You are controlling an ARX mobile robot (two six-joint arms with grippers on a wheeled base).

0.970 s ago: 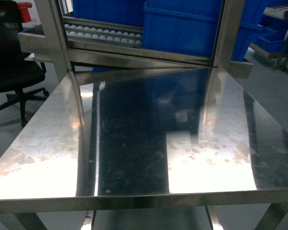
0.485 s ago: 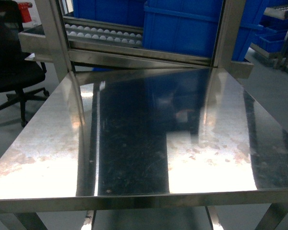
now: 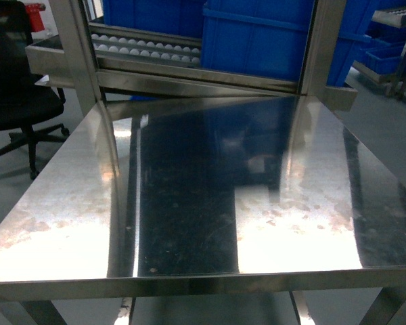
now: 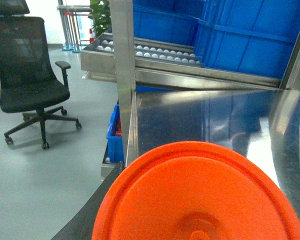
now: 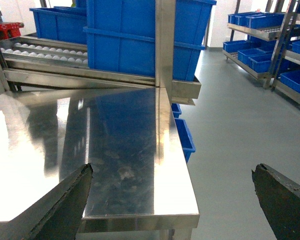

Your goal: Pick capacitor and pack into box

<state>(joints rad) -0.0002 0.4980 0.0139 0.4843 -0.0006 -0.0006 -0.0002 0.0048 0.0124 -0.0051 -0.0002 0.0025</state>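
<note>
Steel filled the head view: one polished tabletop mirrored the blue bins stacked on the roller rack behind it, and one black office chair stood on the grey floor at left. Neither arm nor either gripper appeared in this view, and the box could not be seen in any of the three views.

From the left wrist camera, the capacitor, one large orange disc, blocked the lower part of the view, close to the lens; the left gripper's fingers were hidden, so whether they were apart or together could not be told. Beyond the disc lay the same tabletop, the one chair at left, and a small blue bin on the floor beside the table leg.

From the right wrist camera, the right gripper showed two dark fingers, wide apart, with nothing between them, above the tabletop's near right corner. Two small blue bins sat on the floor under the table edge, and shelving with more blue bins lined the far right.
</note>
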